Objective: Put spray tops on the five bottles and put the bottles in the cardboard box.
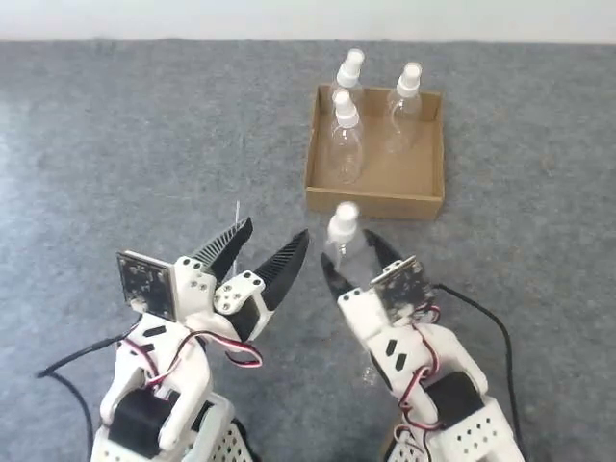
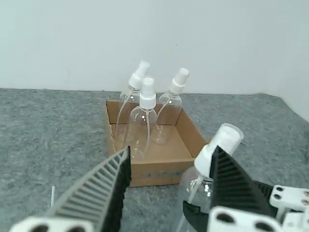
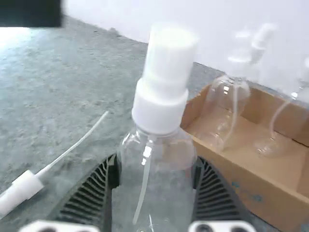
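Observation:
A cardboard box (image 1: 423, 202) stands at the back of the grey carpet with three clear bottles in it, each with a white spray top (image 1: 346, 106) (image 2: 147, 96) (image 3: 227, 108). A fourth capped bottle (image 1: 341, 233) (image 3: 155, 145) (image 2: 215, 154) is held tilted just in front of the box. My right gripper (image 1: 348, 252) (image 3: 154, 193) is shut on its body. My left gripper (image 1: 274, 236) (image 2: 166, 193) hangs open beside that bottle, with nothing in it. A loose spray top (image 3: 24, 186) with its thin tube (image 1: 237, 214) lies on the carpet by the left gripper.
Grey carpet (image 1: 115, 144) stretches bare to the left of the box. A white wall (image 2: 145, 34) runs behind the box. Black cables (image 1: 481, 313) trail beside both arm bases. A small clear shape (image 1: 369, 371) shows by the right arm; I cannot tell what it is.

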